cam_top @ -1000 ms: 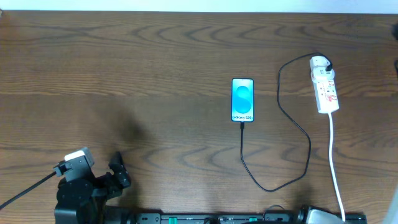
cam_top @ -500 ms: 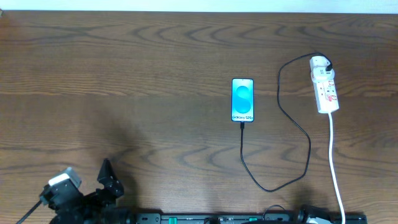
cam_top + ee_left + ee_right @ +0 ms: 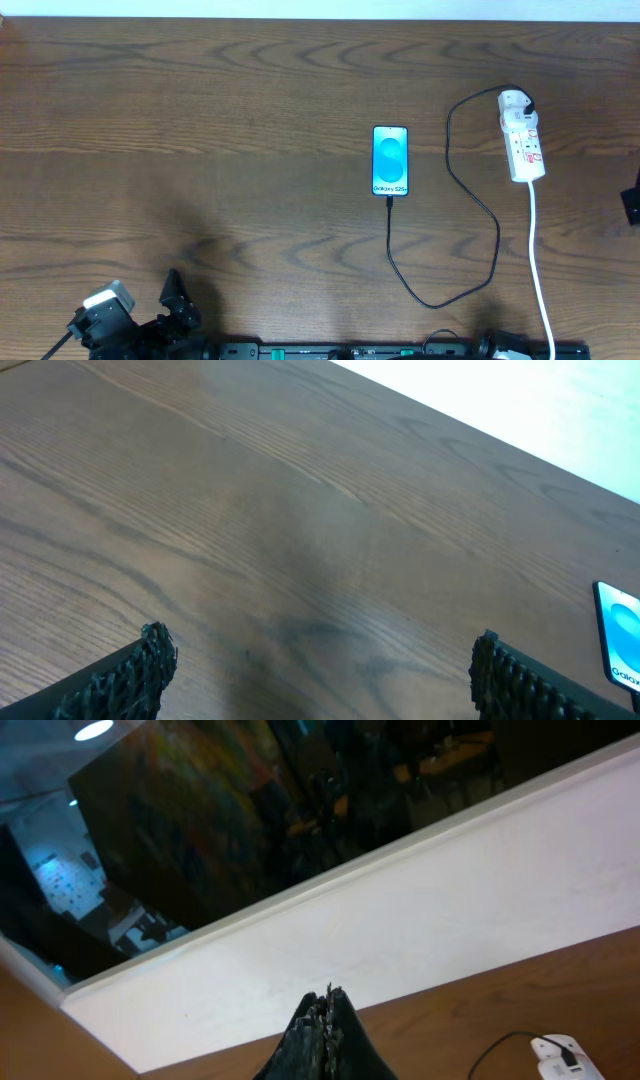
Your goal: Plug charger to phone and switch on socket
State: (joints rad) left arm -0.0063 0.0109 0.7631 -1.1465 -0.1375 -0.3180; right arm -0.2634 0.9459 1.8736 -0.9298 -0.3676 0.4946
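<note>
Left jaws apart — right jaws together.

Between my spread left fingers (image 3: 130, 675) and straight ahead of them I see only bare table (image 3: 300, 510) to move over, and the first things in the way sit off to their right: the phone (image 3: 622, 640), then the charger cable (image 3: 389, 240) and the socket (image 3: 525, 148).
</note>
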